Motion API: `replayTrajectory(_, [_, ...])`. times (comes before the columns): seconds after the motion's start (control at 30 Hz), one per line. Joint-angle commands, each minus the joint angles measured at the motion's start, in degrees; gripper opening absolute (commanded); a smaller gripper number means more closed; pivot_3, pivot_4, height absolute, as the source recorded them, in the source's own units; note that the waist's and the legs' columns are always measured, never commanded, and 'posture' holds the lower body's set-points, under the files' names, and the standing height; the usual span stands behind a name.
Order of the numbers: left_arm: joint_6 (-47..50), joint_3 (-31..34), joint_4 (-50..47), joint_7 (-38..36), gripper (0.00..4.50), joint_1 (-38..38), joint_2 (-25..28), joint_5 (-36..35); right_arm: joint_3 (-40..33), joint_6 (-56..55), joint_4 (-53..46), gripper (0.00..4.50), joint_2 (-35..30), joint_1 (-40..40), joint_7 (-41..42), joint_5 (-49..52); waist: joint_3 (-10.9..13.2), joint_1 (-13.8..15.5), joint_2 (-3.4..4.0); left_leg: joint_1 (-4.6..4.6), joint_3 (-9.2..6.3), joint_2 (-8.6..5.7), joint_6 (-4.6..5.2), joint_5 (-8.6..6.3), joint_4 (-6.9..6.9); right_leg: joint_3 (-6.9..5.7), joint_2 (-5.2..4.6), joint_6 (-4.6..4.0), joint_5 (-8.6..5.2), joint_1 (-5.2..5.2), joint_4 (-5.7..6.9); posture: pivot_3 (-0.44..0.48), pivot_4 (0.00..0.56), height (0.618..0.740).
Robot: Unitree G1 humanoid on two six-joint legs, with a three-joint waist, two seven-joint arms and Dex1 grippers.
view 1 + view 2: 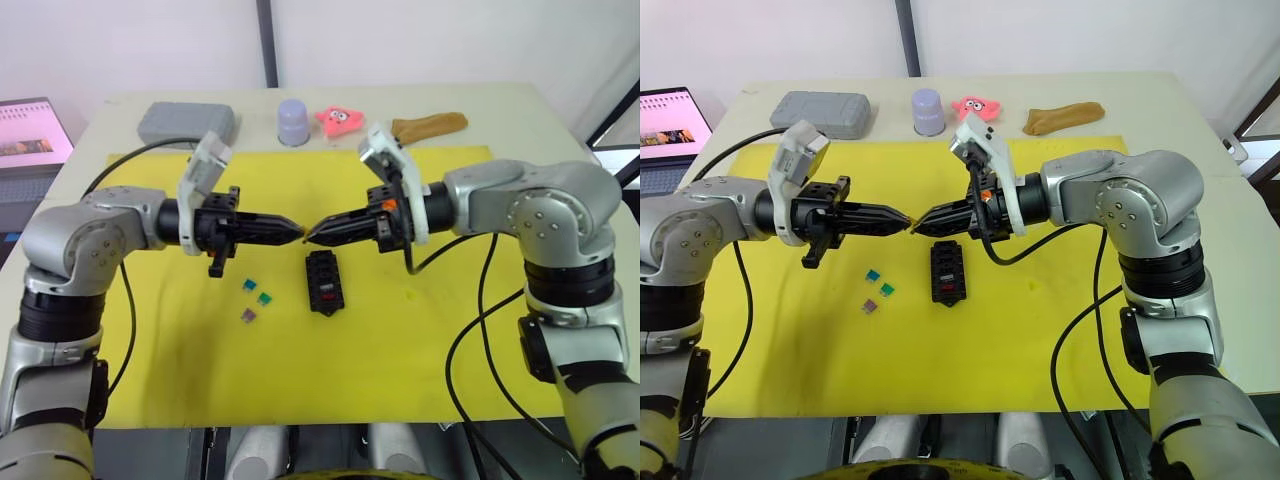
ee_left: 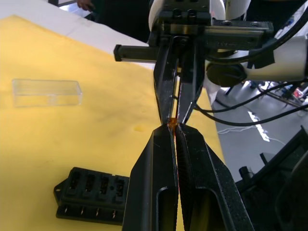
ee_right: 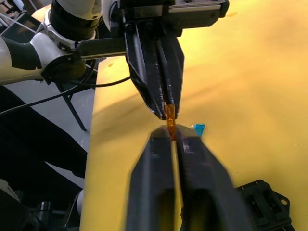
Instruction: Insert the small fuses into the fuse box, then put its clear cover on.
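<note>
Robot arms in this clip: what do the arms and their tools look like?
Both arms have rounded silver-grey shells with black joint bands. Each ends in a black tool, the left tool and the right tool, with two long tapering black fingers. A white angular block sits on top of each wrist. The right wrist carries a small orange mark. Loose black cables loop from each wrist along the arm over the yellow mat.

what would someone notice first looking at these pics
The two grippers meeting tip to tip above the yellow mat: the left gripper and the right gripper both pinch one tiny orange fuse between them, in the air. Just below that meeting point lies the black fuse box, with three loose small fuses on the mat to its left. The clear cover lies on the mat apart from the box.
</note>
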Motion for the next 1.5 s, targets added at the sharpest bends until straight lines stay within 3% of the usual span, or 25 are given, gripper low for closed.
replayTrajectory(0.03, [-1.19,0.94,-0.75,-0.07,0.0,-0.16,0.85,0.11,-0.69,-0.75,-1.64,0.03,0.43,-1.63,0.32,1.38,0.0,0.01,0.0,0.0,0.0,0.0,0.0,0.0,0.0,0.0,0.0,0.0,0.0,0.0,0.0,0.0,0.15,0.74])
replayTrajectory(0.33, [-4.15,-0.74,-1.53,-0.7,0.0,0.62,2.01,3.22,0.94,-1.88,-2.21,0.03,-0.86,-2.04,0.76,-0.22,0.0,-0.03,0.0,0.0,0.0,0.0,0.0,0.0,0.0,0.0,0.0,0.0,0.0,0.0,0.0,0.0,0.15,0.74])
replayTrajectory(0.37, [-4.95,-1.04,-1.5,-0.85,0.65,0.75,2.22,3.97,1.53,-2.32,-2.32,0.0,-1.32,-2.16,1.02,-0.71,0.0,-0.03,0.0,0.0,0.0,0.0,0.0,0.0,0.0,0.0,0.0,0.0,0.0,0.0,0.0,0.0,0.15,0.74])
replayTrajectory(0.4, [-6.86,-1.89,-1.61,-1.61,0.9,1.22,3.03,5.66,3.74,-3.91,-2.97,0.0,-3.03,-2.38,1.85,-2.73,0.0,-0.03,0.0,0.01,0.0,0.0,0.0,0.0,0.0,0.0,0.0,0.0,0.0,0.0,0.0,0.0,0.15,0.74])
replayTrajectory(0.5, [-16.52,-6.53,-2.22,-4.04,2.36,4.06,6.15,14.42,16.07,-16.3,-4.97,0.0,-11.46,-2.69,7.19,-15.83,0.0,0.05,0.01,-0.01,0.04,-0.02,0.0,0.0,-0.02,-0.01,0.0,0.0,0.0,-0.03,-0.01,0.0,0.15,0.74])
replayTrajectory(0.63, [-25.16,-10.39,-0.92,-3.74,4.37,6.64,5.12,21.26,22.87,-26.46,-2.51,0.0,-13.99,-3.59,11.53,-24.96,0.01,0.08,-0.01,0.0,0.12,-0.09,0.0,0.0,-0.02,0.0,0.01,0.0,0.0,-0.01,-0.04,0.0,0.15,0.74])
replayTrajectory(0.9, [-36.2,-14.87,1.97,0.66,4.45,11.28,0.29,31.58,28.29,-31.64,-0.49,0.0,-12.58,-3.12,16.6,-33.5,0.02,0.21,-0.01,-0.05,0.1,-0.01,0.0,0.0,-0.01,0.0,0.01,0.0,0.0,-0.05,-0.04,0.0,0.15,0.74])
replayTrajectory(1.5, [-36.95,-15.73,0.28,3.74,4.45,12.71,-3.49,35.44,29.31,-29.48,-0.73,0.0,-8.05,-1.71,19.41,-38.57,0.01,0.25,-0.01,-0.05,0.08,-0.01,0.0,0.0,0.01,-0.01,0.01,0.0,0.0,-0.04,-0.03,0.0,0.15,0.74])
